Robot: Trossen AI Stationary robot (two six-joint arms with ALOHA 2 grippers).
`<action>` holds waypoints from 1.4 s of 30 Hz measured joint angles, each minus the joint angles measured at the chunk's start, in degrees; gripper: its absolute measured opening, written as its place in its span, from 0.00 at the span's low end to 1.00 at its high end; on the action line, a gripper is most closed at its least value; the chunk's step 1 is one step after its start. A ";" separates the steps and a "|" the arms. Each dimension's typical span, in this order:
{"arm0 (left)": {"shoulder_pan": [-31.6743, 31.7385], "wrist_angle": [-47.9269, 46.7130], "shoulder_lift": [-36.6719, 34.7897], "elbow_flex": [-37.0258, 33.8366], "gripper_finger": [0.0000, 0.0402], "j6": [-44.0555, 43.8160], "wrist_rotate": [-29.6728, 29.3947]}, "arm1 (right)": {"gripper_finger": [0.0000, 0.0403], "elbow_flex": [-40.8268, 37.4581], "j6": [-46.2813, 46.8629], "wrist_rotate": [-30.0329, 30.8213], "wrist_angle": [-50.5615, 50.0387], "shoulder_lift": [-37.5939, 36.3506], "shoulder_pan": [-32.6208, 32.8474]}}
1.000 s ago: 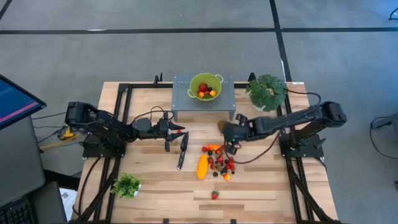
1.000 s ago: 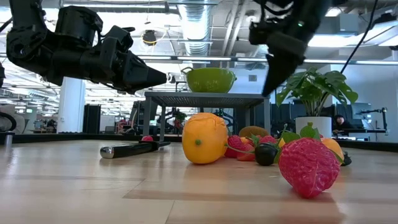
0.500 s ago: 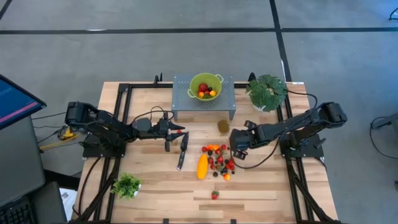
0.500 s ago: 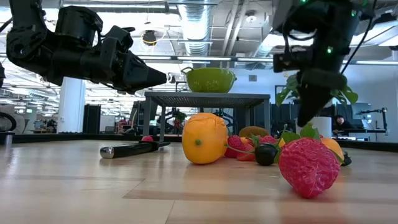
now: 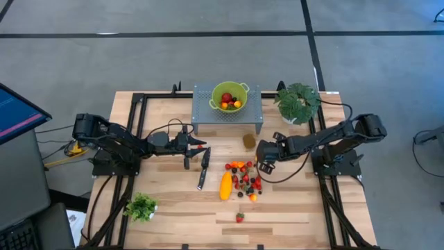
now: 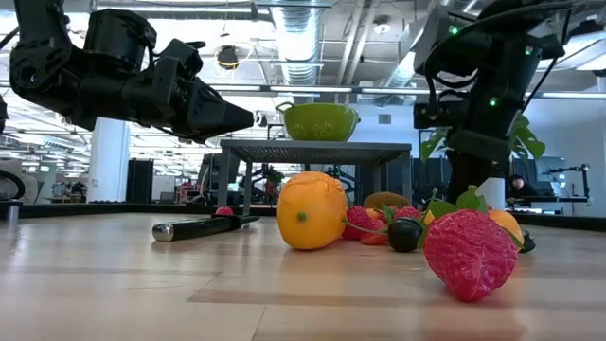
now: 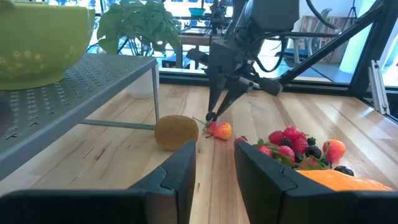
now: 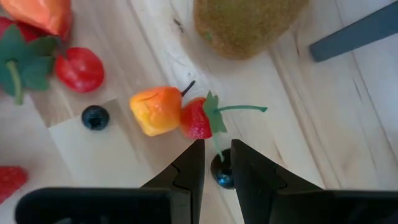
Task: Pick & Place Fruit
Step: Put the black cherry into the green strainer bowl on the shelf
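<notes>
Hovering low over the edge of the fruit pile nearest the kiwi, the right gripper had swung over in the last second: a second earlier it hung close beside the kiwi, and half a second earlier it was already out at the pile's rim, a shade farther from the kiwi than now. In its own wrist view the jaws stood a narrow gap apart with a dark round berry showing between them, poised just short of a small red berry with a green stem that touched an orange-yellow fruit; the dark berry lay just beside that pair. So no piece had been taken yet, and the shift reads as lining up on the dark berry for the next pick.

Most of the fruit still lay on the tabletop: the cluster of small red, orange and dark pieces, the long yellow-orange fruit at the cluster's far side from the right gripper, and a lone strawberry farther out from the kiwi than the cluster. A few pieces already sat in the green colander on the grey perforated stand.

The left gripper had not moved, waiting beside the black-handled knife, its jaws slightly parted and empty.
</notes>
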 joint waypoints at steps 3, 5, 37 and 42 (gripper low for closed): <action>-0.01 -0.01 0.00 -0.02 0.26 0.00 0.16 | 0.18 -1.32 -1.23 -0.01 2.59 0.00 -0.66; -0.01 0.01 -0.02 -0.02 0.26 -0.02 0.14 | 0.18 -2.45 -1.89 -0.03 4.56 0.00 -0.89; 0.01 0.01 0.00 0.00 0.26 0.00 -0.10 | 0.00 -6.66 -2.97 -1.95 8.11 0.00 -1.21; -0.01 0.01 0.00 0.00 0.26 0.00 -0.09 | 0.00 -6.62 -2.97 -3.32 8.10 -0.04 -1.21</action>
